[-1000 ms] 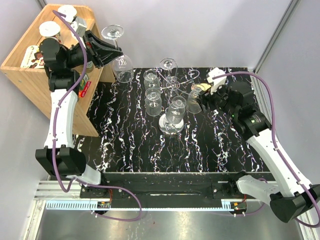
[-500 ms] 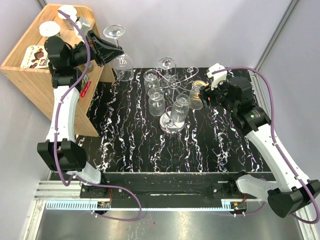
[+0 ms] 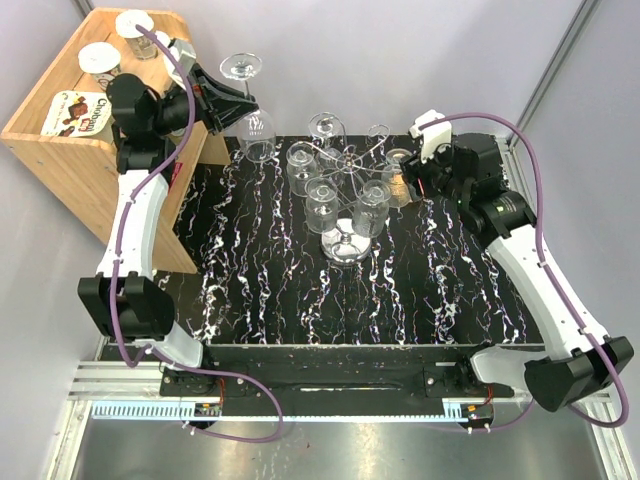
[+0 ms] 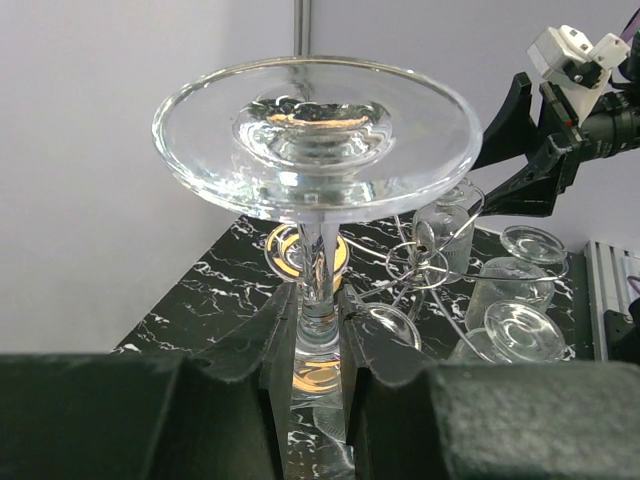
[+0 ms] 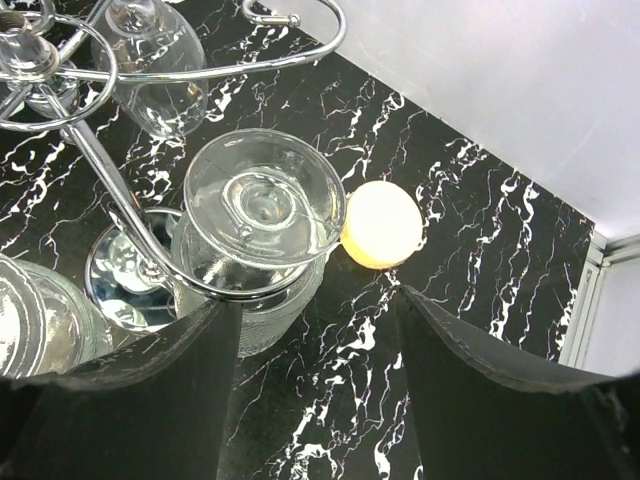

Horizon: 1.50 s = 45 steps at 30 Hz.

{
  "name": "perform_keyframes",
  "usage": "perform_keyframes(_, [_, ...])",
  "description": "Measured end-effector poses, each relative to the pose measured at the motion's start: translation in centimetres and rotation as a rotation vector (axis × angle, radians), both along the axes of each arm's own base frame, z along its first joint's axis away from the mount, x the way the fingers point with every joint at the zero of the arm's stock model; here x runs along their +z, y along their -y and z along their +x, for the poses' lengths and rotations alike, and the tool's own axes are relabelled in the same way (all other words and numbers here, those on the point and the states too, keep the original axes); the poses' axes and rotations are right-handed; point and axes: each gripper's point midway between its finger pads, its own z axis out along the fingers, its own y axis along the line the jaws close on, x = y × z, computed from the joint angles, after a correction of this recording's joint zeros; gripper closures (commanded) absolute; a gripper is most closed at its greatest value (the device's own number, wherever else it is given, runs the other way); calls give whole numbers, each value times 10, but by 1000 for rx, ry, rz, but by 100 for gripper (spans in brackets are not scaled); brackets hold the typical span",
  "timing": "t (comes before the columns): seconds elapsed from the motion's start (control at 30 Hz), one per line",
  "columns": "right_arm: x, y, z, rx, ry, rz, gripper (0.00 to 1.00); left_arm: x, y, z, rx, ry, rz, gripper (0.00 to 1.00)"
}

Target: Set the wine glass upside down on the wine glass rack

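In the top view my left gripper (image 3: 222, 103) is shut on the stem of a clear wine glass (image 3: 254, 135), held upside down in the air left of the rack, foot (image 3: 242, 67) uppermost. The left wrist view shows that stem (image 4: 318, 295) pinched between my black fingers, under the wide foot (image 4: 318, 125). The chrome wine glass rack (image 3: 350, 168) stands mid-table on its disc base (image 3: 343, 245), and several glasses hang from its arms. My right gripper (image 3: 413, 180) is open beside the rack's right-hand glass (image 3: 399, 183). Seen from the right wrist, the jaws (image 5: 320, 335) hold nothing, with that glass's foot (image 5: 262, 210) just ahead.
A wooden cabinet (image 3: 60, 150) stands at the back left, with lidded cups and a printed box (image 3: 78, 112) on top. The black marble table (image 3: 260, 290) ends at white walls. A round yellow patch (image 5: 381, 225) shows on the table by the rack.
The left arm has carried the upside-down glass a little right. My right gripper has moved slightly towards the back, beside the rack's right-hand glass, still open.
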Motion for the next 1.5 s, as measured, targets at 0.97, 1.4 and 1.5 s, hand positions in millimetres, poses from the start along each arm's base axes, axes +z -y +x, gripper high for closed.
perform_keyframes(0.97, [29,14,84,-77,37,0,32,-56,33,43,105,-7,143,100])
perform_keyframes(1.4, [34,10,89,-60,44,9,29,-56,26,52,133,-5,135,100])
perform_keyframes(1.5, [36,8,82,-31,26,-4,29,-52,19,55,149,0,125,100])
